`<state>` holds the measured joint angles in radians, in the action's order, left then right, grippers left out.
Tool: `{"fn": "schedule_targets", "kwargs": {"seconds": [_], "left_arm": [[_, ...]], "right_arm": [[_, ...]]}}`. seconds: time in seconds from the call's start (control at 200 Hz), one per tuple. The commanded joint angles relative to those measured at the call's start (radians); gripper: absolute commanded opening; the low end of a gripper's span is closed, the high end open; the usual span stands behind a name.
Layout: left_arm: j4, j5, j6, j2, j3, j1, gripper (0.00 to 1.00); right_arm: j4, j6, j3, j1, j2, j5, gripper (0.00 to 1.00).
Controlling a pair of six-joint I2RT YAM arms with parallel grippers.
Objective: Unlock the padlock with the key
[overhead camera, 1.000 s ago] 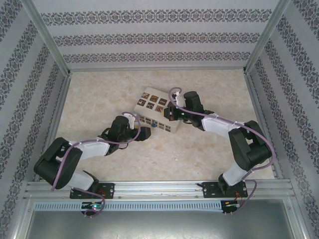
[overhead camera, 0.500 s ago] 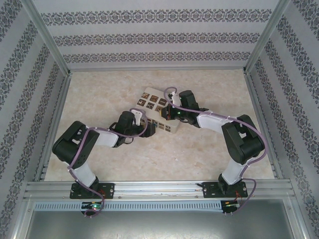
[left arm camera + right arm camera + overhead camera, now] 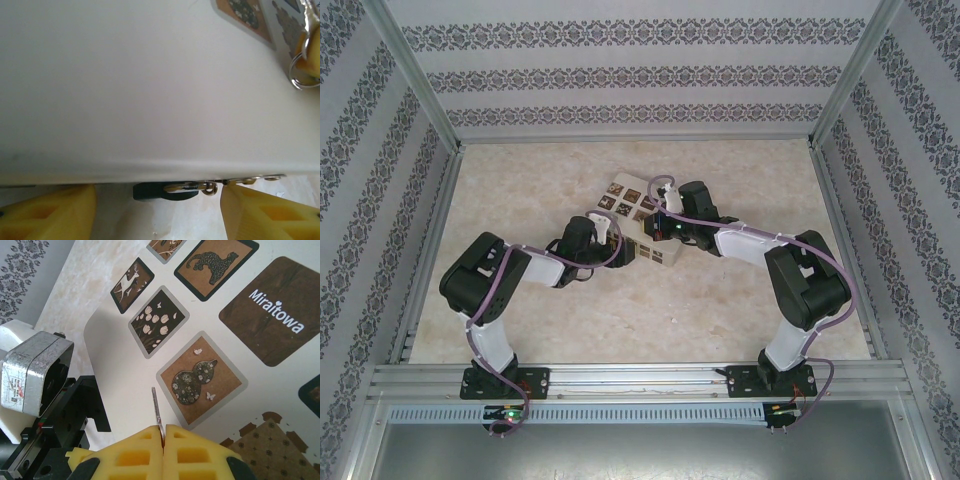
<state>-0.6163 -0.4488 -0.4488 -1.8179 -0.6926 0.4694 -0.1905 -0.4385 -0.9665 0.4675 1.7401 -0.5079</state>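
Overall, the cell is closed on three sides by walls (image 3: 640, 75) papered in grey floral bands, with aluminium posts at the corners.

Table (image 3: 750, 290): pale, marbled and smooth. I judge it offers little friction, so anything pushed sideways may slide.

Box (image 3: 625, 200): cream with brown squares, mid-table, set at an angle. One arm reaches it from each side.

Left gripper (image 3: 156, 202): low at the box's front side, jaws apart and empty. The padlock sits between the fingers, and I see neither touching it.

Right gripper (image 3: 163, 432): above the lid, fingers pressed together on the key (image 3: 156, 407), whose thin blade sticks out past the tips. A ring (image 3: 299, 75) hangs beside one finger in the left wrist view.

Padlock (image 3: 159, 191): at the box's front side, just below the edge of the lid, with a dark body and a silvery shackle (image 3: 192, 187) lying along that edge towards small metal fittings. I judge it light, hard and slick, and free to swing on the shackle. It would turn away from the key unless the body is pinched across its flat faces with the keyhole left clear. I cannot tell which end carries the keyhole.

Key: small and stiff. My concern is that it pivots between the fingers under load.
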Motion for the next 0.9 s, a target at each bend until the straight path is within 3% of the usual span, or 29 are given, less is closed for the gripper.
{"fn": "schedule_targets", "kwargs": {"seconds": [0.0, 0.894], "left_arm": [[-0.012, -0.055, -0.016, -0.035, -0.024, 0.023, 0.64], [0.044, -0.060, -0.024, -0.115, -0.122, 0.087, 0.46]], "right_arm": [[0.060, 0.020, 0.021, 0.013, 0.011, 0.030, 0.00], [0.060, 0.033, 0.022, 0.011, 0.004, 0.037, 0.00]]}}
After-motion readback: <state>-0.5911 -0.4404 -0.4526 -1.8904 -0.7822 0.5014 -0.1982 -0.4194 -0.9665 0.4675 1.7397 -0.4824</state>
